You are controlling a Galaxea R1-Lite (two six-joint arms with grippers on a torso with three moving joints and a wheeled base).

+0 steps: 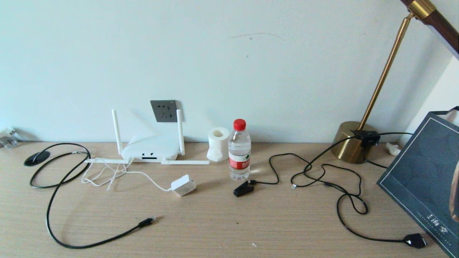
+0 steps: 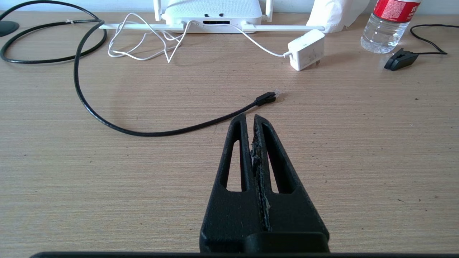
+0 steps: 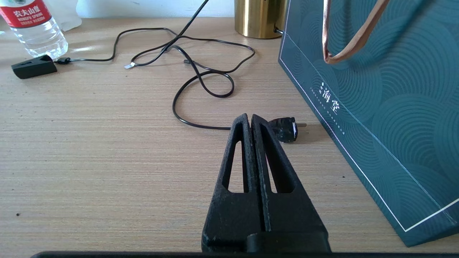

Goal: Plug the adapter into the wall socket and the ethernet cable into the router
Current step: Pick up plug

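Observation:
The white adapter [image 1: 183, 185] [image 2: 306, 49] lies on the desk on its thin white cord, in front of the router [image 1: 150, 148] [image 2: 213, 15], which sits against the wall with its antennas spread. The dark grey wall socket [image 1: 164, 110] is on the wall just above the router. The black ethernet cable loops over the left of the desk; its plug end [image 1: 147, 222] [image 2: 266, 98] lies free. My left gripper [image 2: 250, 116] is shut and empty, a short way in front of that plug. My right gripper [image 3: 249, 117] is shut and empty, over the desk's right side. Neither arm shows in the head view.
A water bottle [image 1: 239, 150], a paper roll [image 1: 218, 144] and a black clip plug [image 1: 242, 189] stand near the middle. Black cords [image 1: 322, 179] tangle at right, ending in a bulky black plug [image 1: 415, 240] [image 3: 285, 129]. A brass lamp [image 1: 353, 141] and a dark teal bag [image 1: 426, 179] fill the right.

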